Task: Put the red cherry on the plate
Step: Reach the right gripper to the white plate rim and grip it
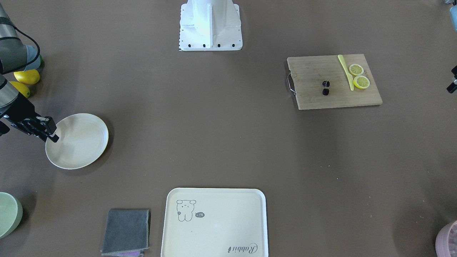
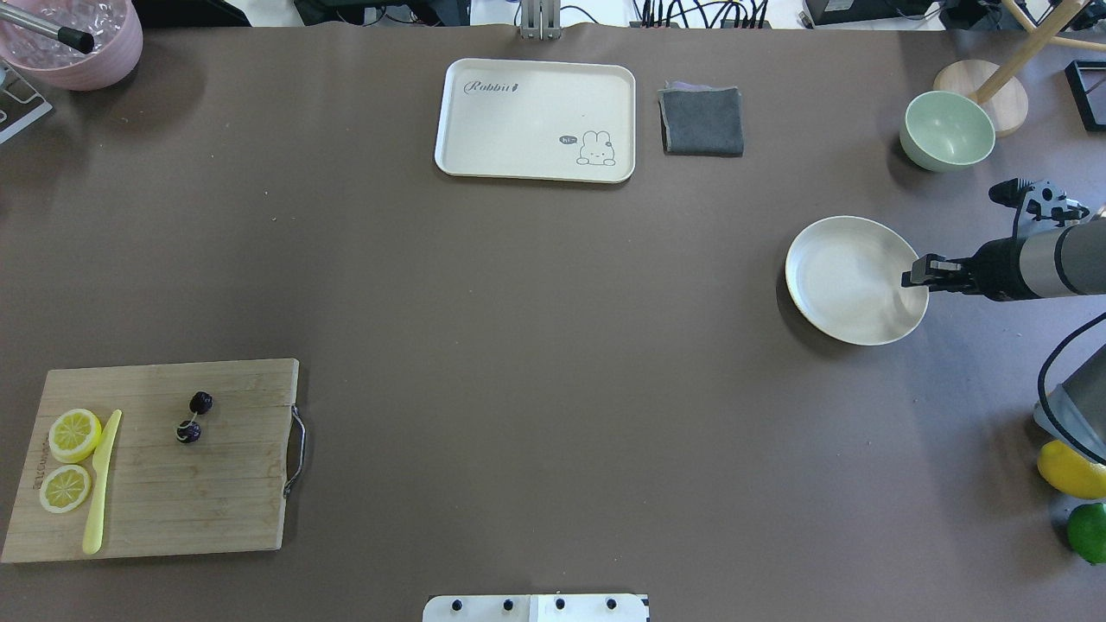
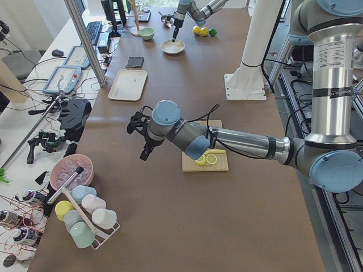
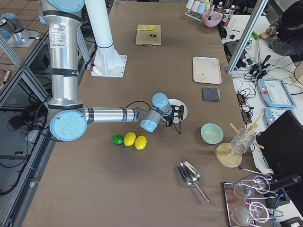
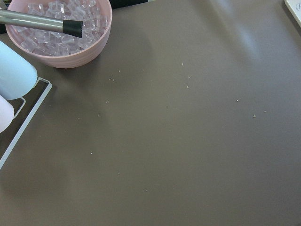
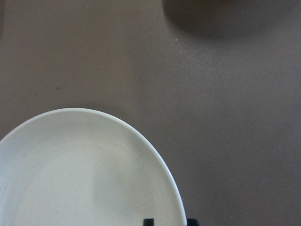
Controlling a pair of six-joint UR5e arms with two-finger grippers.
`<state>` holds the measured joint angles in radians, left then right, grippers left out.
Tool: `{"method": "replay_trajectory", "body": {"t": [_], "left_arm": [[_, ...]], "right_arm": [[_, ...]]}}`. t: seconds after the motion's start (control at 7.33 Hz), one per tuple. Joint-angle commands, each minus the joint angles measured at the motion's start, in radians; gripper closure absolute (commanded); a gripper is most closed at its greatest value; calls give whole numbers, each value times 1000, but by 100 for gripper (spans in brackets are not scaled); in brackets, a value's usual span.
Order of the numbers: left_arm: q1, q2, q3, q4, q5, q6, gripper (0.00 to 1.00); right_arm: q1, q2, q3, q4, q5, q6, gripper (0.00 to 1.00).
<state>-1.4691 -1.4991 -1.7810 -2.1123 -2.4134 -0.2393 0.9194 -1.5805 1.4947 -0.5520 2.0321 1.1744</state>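
Note:
The red cherry (image 1: 325,87), two tiny dark fruits joined by a thin stem, lies on the wooden cutting board (image 1: 314,96), also seen from overhead as the cherry (image 2: 194,416). The round cream plate (image 1: 82,142) rests flat on the table far across from it. My right gripper (image 1: 53,137) sits at the plate's edge. In the right wrist view its fingertips (image 6: 148,221) straddle the rim of the plate (image 6: 70,179) about half open, closing on it. My left gripper (image 3: 142,152) hovers over bare table near the pink bowl; it is wide open.
Two lemon slices (image 2: 69,449) and a yellow knife (image 2: 99,484) share the board. A cream tray (image 2: 536,121), grey cloth (image 2: 702,121), green bowl (image 2: 946,130), whole lemons (image 1: 25,76) and a lime (image 2: 1087,531) ring the table. A pink bowl of ice (image 5: 61,33) stands by the cup rack.

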Motion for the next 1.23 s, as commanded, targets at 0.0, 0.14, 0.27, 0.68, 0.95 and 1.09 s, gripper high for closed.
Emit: {"method": "replay_trajectory", "body": {"t": [0.0,0.14,0.27,0.68,0.95,1.09], "left_arm": [[0,0,-1,0,-1,0,1],[0,0,-3,0,-1,-2,1],[0,0,-5,0,-1,-3,1],[0,-7,-3,1,-1,-5,1],[1,-10,-5,1,-10,-32,1],[0,-12,-6,0,-16,-37,1]], "right_arm": [[-11,-13,1,1,-27,4,99],[-14,-9,4,1,-33,4,100],[-16,0,39,-11,-27,7,100],[-65,96,252,-240,-22,153,100],[-215,267,254,-349,-180,281,100],[-271,352,254,-446,-229,331,100]]}}
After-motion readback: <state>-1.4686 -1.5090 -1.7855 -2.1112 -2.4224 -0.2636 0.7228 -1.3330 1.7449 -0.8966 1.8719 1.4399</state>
